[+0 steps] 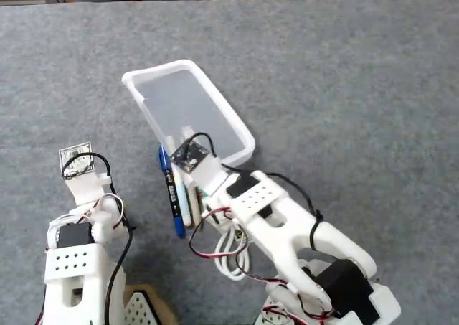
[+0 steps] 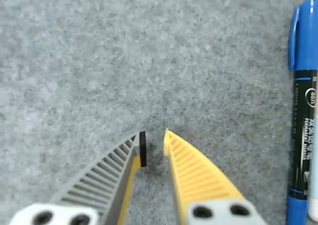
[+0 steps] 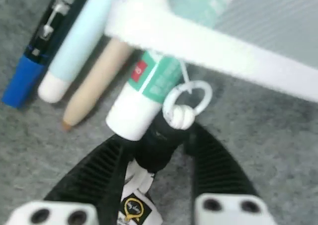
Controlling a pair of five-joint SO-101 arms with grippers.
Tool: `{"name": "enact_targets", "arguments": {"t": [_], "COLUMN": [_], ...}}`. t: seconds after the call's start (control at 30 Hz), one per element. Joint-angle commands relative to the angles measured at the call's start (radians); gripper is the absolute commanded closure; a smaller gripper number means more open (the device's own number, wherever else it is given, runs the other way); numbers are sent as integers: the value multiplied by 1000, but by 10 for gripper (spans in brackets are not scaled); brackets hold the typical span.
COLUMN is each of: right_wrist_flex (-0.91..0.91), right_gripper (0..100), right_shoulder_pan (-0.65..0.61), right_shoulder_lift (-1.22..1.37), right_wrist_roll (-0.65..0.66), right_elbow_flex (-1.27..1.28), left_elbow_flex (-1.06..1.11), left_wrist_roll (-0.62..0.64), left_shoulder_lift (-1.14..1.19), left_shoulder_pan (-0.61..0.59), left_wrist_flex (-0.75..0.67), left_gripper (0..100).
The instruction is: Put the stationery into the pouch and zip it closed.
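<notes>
The left gripper [image 2: 154,145] hangs low over the grey felt tabletop [image 1: 358,81], empty, its tips a slim gap apart. A blue marker [image 2: 304,111] lies off to one side. The right arm stretches forward, and the right gripper [image 3: 171,135] is at the white zipper pull [image 3: 186,103]; whether it pinches the pull cannot be told. The marker, a pale-blue pen [image 3: 74,56], a beige pencil [image 3: 94,88] and a green-labelled tube [image 3: 149,86] lie side by side. The white rim of the translucent pouch [image 1: 176,99] crosses over the tube.

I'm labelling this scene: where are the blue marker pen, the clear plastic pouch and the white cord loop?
Blue marker pen [image 2: 304,111], left wrist view, black printed barrel.
Clear plastic pouch [image 1: 181,104], high view, flat upper face.
White cord loop [image 3: 180,116], right wrist view, its bead.
</notes>
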Motion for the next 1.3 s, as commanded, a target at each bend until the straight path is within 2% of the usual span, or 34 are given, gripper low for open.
{"name": "enact_targets", "arguments": {"t": [0.0, 0.4, 0.5, 0.67, 0.8, 0.97, 1.1, 1.27], "right_wrist_flex": [-5, 40, 130, 373, 549, 701, 770, 841], "right_gripper": [976, 986, 986, 986, 986, 986, 986, 986], "right_shoulder_pan": [2, -6, -6, -6, -38, -140, -190, -192], "right_shoulder_lift": [-4, -13, -13, -13, -10, -7, -5, -5], "right_wrist_roll": [-12, 0, 89, 219, 221, 221, 222, 224], "right_elbow_flex": [4, -59, -154, -435, -671, -846, -924, -1030], "left_elbow_flex": [-10, -16, -21, -48, -174, -298, -432, -582], "left_wrist_roll": [-2, -11, -12, -114, -149, -150, -146, -152], "left_shoulder_lift": [-6, -6, -6, -6, -6, -6, -6, -8], "left_shoulder_pan": [-10, -2, -2, -2, -1, -1, 1, 10], "left_wrist_flex": [-17, 20, 31, 117, 238, 318, 402, 523], "left_gripper": [905, 901, 896, 798, 749, 738, 728, 683]}}
